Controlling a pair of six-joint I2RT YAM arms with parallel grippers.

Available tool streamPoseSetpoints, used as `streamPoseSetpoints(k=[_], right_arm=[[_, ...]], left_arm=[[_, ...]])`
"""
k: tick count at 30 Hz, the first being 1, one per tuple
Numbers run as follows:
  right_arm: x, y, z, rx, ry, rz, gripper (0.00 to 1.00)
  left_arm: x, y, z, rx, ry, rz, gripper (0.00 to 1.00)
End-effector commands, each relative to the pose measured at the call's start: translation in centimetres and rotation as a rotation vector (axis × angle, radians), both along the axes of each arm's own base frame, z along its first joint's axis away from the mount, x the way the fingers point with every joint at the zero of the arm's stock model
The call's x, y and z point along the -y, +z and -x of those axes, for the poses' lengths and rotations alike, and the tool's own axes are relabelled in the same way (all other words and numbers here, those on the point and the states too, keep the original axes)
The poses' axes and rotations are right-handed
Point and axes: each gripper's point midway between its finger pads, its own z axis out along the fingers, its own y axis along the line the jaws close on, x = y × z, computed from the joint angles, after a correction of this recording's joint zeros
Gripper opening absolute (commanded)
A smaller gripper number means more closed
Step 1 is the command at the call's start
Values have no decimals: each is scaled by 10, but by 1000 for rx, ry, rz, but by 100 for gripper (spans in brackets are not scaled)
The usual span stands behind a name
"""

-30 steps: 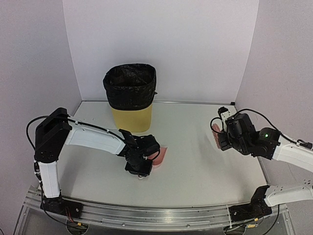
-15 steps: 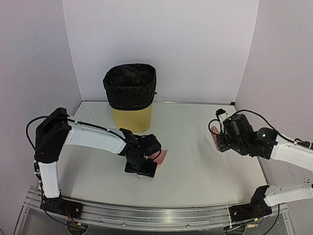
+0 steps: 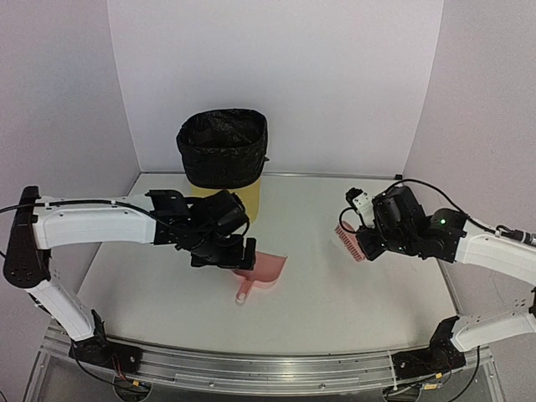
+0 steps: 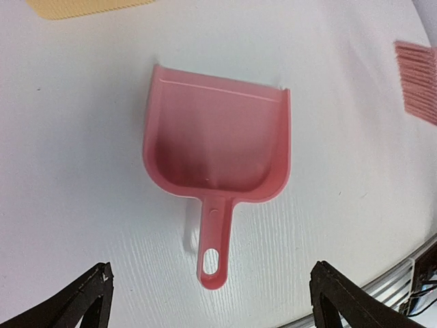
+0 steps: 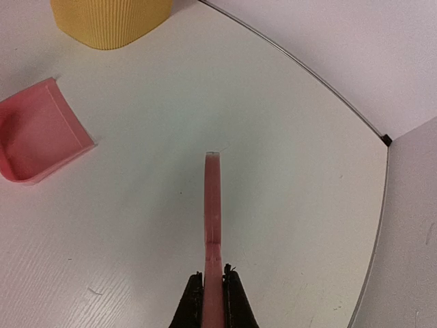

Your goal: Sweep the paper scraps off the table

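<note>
No paper scraps show in any view. A pink dustpan (image 3: 263,271) lies flat on the white table (image 3: 360,310), handle toward the front edge. It looks empty in the left wrist view (image 4: 218,140). My left gripper (image 3: 223,251) hovers above and just left of it, jaws wide open with nothing between them (image 4: 212,270). My right gripper (image 3: 362,240) is at the right side, shut on the handle of a pink comb-edged brush (image 3: 346,242), seen edge-on in the right wrist view (image 5: 213,205) sticking out from the fingers (image 5: 194,301).
A yellow bin with a black bag (image 3: 223,164) stands at the back, behind the dustpan. White walls close in the back and both sides. A metal rail (image 3: 268,368) runs along the front edge.
My left gripper opened, let go of the dustpan handle, and rose back to the left. The dustpan stays on the table. My right gripper carried the brush slightly left.
</note>
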Motion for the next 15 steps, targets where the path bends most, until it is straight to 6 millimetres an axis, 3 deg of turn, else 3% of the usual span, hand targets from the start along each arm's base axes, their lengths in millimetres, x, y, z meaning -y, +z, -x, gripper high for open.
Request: streamPoseSetpoints(k=[1, 7, 12, 15], right_arm=[[-68, 35, -4, 90, 241, 18, 0], [-159, 24, 7, 149, 533, 208, 0], [-215, 10, -4, 220, 628, 370, 0], [-235, 6, -9, 240, 652, 399, 0]], left_arm=[[-78, -9, -19, 0, 213, -71, 100], [-139, -15, -37, 12, 379, -48, 100], [-160, -12, -32, 28, 419, -12, 100], [-170, -16, -25, 18, 442, -28, 100]])
